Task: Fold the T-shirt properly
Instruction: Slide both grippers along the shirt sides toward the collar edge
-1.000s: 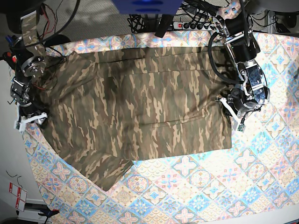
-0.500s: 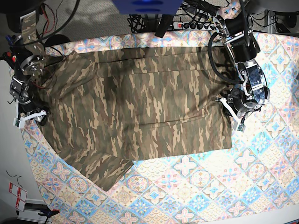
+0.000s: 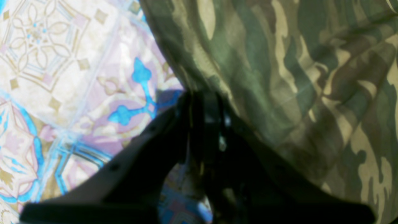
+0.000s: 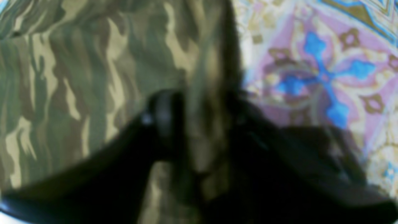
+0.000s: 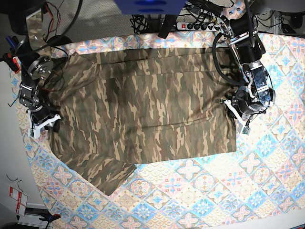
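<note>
The camouflage T-shirt [image 5: 143, 109] lies spread flat, with one sleeve [image 5: 102, 171] pointing toward the front. At the shirt's right edge in the base view, my left gripper [image 5: 233, 112] is shut on the hem. The left wrist view shows that gripper [image 3: 203, 99] with its dark fingers pressed together where the shirt [image 3: 295, 77] ends. At the opposite edge my right gripper [image 5: 45, 125] is closing on the fabric. The right wrist view shows it [image 4: 202, 115] with a raised ridge of shirt [image 4: 77, 62] between the still-open fingers.
A pastel blue-pink tile-patterned cloth [image 5: 214, 191] covers the table under the shirt, bare along the front and right. A power strip and cables [image 5: 195, 24] lie beyond the back edge. The table's left edge runs just outside my right gripper.
My right gripper is closing on the shirt's edge and has shifted inward, bunching the fabric there. The left arm and its grip have not moved.
</note>
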Robot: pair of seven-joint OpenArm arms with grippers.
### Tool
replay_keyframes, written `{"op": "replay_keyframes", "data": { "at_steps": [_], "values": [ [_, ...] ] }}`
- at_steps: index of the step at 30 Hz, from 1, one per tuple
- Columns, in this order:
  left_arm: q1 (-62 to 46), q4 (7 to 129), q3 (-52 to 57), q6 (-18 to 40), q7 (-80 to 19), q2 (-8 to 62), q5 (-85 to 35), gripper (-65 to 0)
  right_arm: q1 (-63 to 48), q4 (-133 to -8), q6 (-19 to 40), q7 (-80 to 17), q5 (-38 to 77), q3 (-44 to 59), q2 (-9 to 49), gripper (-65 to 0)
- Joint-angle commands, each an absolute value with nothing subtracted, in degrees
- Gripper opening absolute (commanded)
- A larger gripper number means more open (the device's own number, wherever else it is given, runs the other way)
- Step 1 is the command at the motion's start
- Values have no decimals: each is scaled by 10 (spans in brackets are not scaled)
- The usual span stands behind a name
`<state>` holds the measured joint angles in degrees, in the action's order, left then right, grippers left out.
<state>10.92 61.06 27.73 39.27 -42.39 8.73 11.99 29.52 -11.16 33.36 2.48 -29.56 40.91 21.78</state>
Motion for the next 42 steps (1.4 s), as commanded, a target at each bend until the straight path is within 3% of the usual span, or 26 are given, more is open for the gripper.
{"op": "replay_keyframes", "data": {
  "at_steps": [1,4,10,24,28,32,42],
  "values": [
    [109,611,276,400,-450,89,132,-578,299,-116,342,-9,-311,407,218,-533],
    [110,611,276,400,-449,89,132,-581,298,-131,342,-10,-311,407,218,-592],
    [111,629,276,400,-451,89,132,-582,294,-173,342,-10,-311,407,218,-619],
    [102,732,213,400,-502,89,131,-583,178,-396,344,-44,-311,407,182,-622],
    [90,733,214,400,-500,89,128,-583,147,-467,400,-36,-308,410,158,-622],
    [75,740,211,400,-498,90,127,-583,138,-532,400,-41,-311,411,133,-622],
    [5,907,210,400,-503,89,127,-583,85,-611,400,-7,-311,410,110,-623]
  ]
}}
